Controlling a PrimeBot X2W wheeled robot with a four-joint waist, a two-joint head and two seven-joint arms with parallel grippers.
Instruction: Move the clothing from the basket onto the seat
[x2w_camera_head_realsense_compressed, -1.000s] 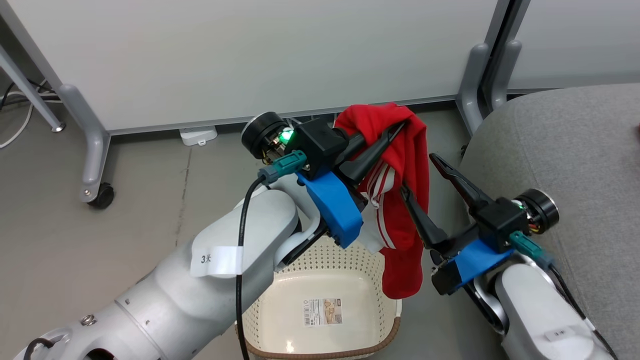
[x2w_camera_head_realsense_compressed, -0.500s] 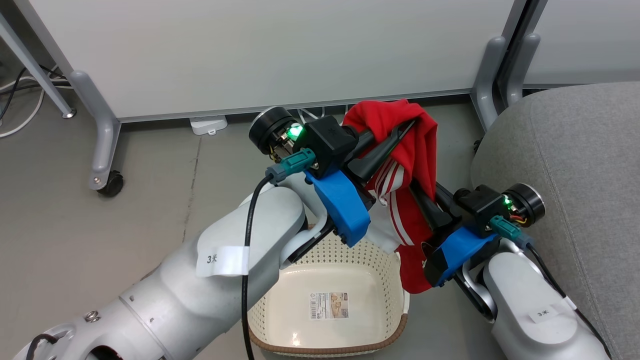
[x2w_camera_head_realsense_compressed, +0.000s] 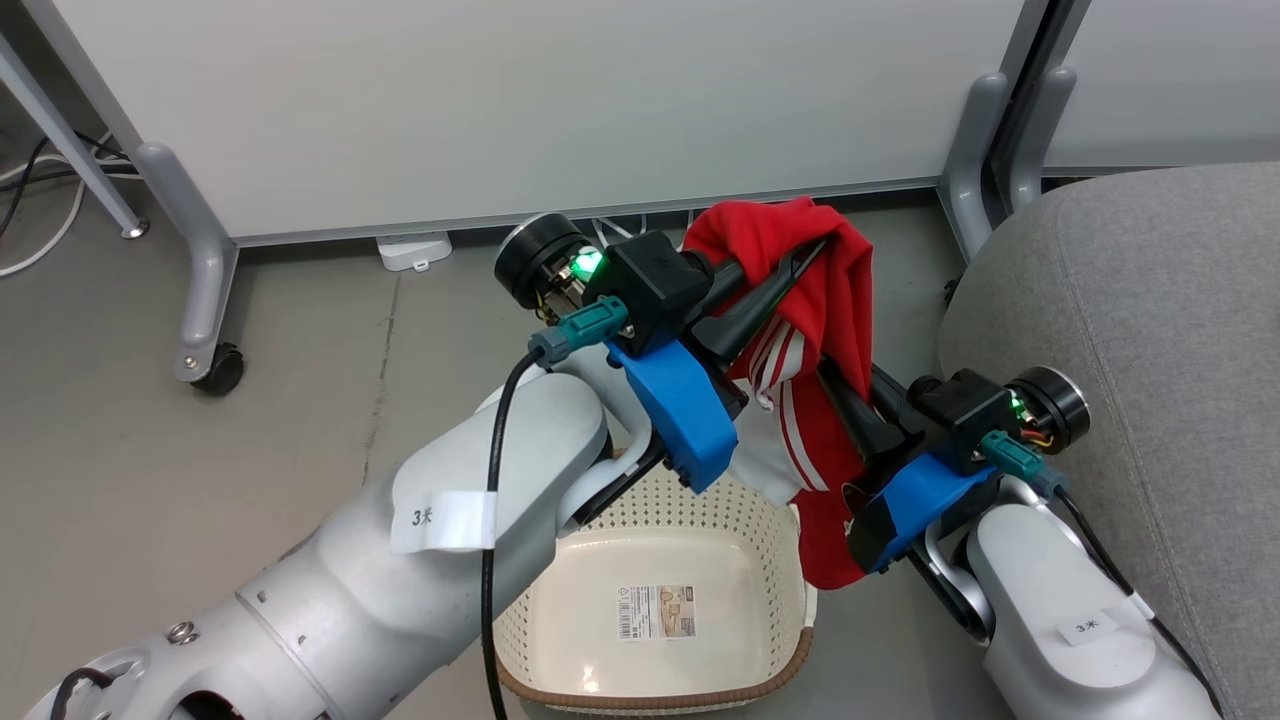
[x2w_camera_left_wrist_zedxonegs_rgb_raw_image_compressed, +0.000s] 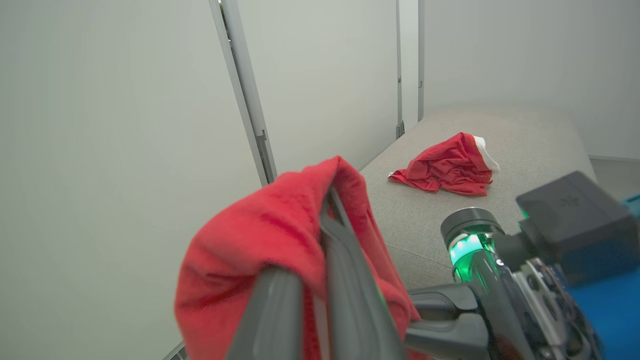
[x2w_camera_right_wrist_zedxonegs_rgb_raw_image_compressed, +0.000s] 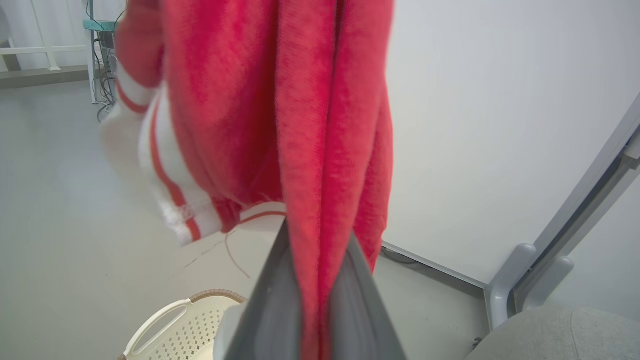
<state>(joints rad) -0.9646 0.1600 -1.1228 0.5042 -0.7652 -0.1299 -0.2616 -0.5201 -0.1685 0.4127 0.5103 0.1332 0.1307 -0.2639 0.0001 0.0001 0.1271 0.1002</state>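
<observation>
Red garment (x2w_camera_head_realsense_compressed: 845, 300) is now held at 2 spots, that's the news. 1 s ago the right hand (x2w_camera_head_realsense_compressed: 838, 385) had its fingers spread just beside the hanging cloth, right of centre in the head view. By 0.5 s ago it had closed on the lower part, and nothing has budged since. The left hand (x2w_camera_head_realsense_compressed: 795, 262) stays clamped on the top fold, upper middle of the frame. The small sideways slide of the background over that second looks like the camera, not the stuff. The garment hangs clear above the basket (x2w_camera_head_realsense_compressed: 650, 698) at the bottom centre. What I can see of the basket's floor is bare down to its label sticker (x2w_camera_head_realsense_compressed: 657, 612), so I reckon this is the last piece, and next the left hand lets go of the top fold while the right keeps hold. Until then, with 2 grips it should swing less, though the arms would need to move together or the cloth gets stretched. The left wrist view adds a second red garment (x2w_camera_left_wrist_zedxonegs_rgb_raw_image_compressed: 447, 165) with white trim already lying on the seat, upper right of centre there. The right wrist view shows its 2 fingers pinching a red fold at the bottom centre, with a white striped cuff (x2w_camera_right_wrist_zedxonegs_rgb_raw_image_compressed: 165, 200) dangling at left.
</observation>
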